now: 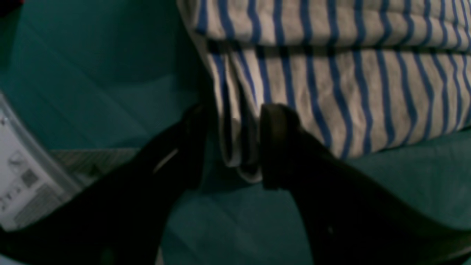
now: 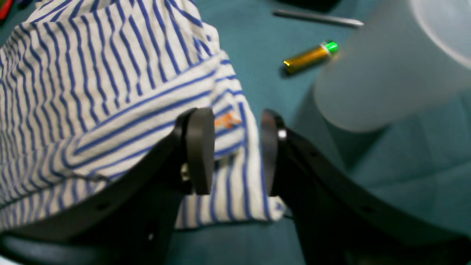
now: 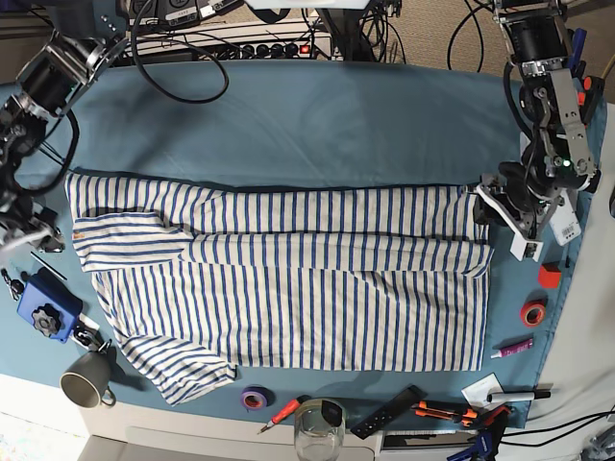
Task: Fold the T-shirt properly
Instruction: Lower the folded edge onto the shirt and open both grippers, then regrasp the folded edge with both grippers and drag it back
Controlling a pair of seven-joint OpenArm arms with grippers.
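Observation:
The T-shirt [image 3: 288, 279], white with thin blue stripes, lies spread sideways on the teal table cloth [image 3: 288, 125], with its far long side folded in. My left gripper [image 1: 233, 147] is open, its jaws standing on either side of the shirt's layered edge [image 1: 331, 92]. In the base view it sits at the shirt's right end [image 3: 488, 204]. My right gripper [image 2: 235, 151] is open, with the jaws in the air beside a shirt corner [image 2: 92, 81] that carries a small orange tag. In the base view it is at the shirt's left end [image 3: 48, 235].
A gold battery [image 2: 311, 57], a metal rod [image 2: 318, 17] and a blurred whitish container [image 2: 382, 70] lie close to my right gripper. A mug [image 3: 86, 377], a glass [image 3: 319, 427], tape rolls [image 3: 253, 397] and hand tools [image 3: 442, 411] line the front edge.

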